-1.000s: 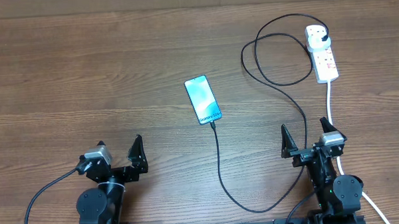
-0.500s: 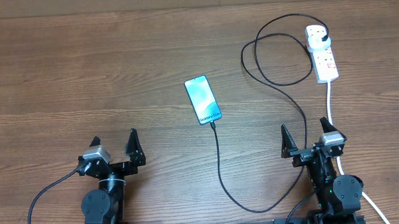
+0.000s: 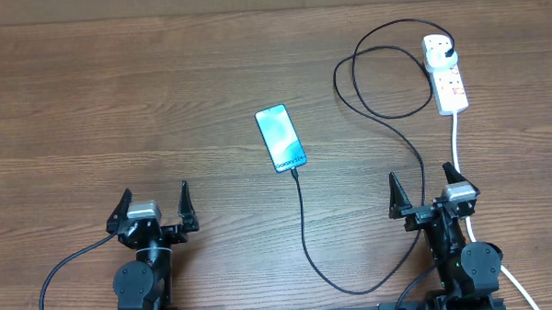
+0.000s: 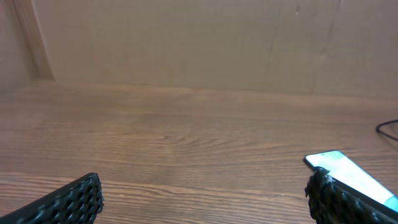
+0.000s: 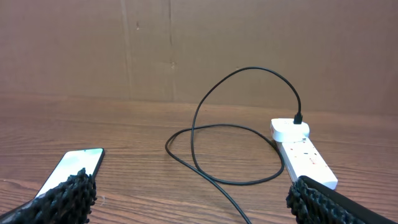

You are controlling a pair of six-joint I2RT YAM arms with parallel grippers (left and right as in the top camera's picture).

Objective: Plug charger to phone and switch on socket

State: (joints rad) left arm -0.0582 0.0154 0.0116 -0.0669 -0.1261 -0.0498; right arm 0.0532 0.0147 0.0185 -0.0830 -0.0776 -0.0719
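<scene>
The phone point(image 3: 281, 138) lies flat mid-table, its blue-teal screen lit. The black charger cable point(image 3: 307, 246) has its tip at the phone's near edge, loops along the table and ends in a black plug point(image 3: 450, 51) seated in the white socket strip point(image 3: 444, 74) at the far right. My left gripper point(image 3: 154, 205) is open and empty at the near left. My right gripper point(image 3: 425, 188) is open and empty at the near right. The phone point(image 4: 348, 175) shows at the right of the left wrist view. The right wrist view shows the phone point(image 5: 73, 169), cable point(image 5: 205, 124) and socket point(image 5: 305, 152).
The socket's thick white cord point(image 3: 457, 144) runs toward the near edge past my right arm. A brown cardboard wall point(image 5: 199, 43) stands behind the table. The cable loop point(image 3: 379, 78) lies left of the socket.
My left gripper has turned from a rightward angle to face straight ahead and sits slightly lower and left. The right arm, phone, cable and socket have not moved.
</scene>
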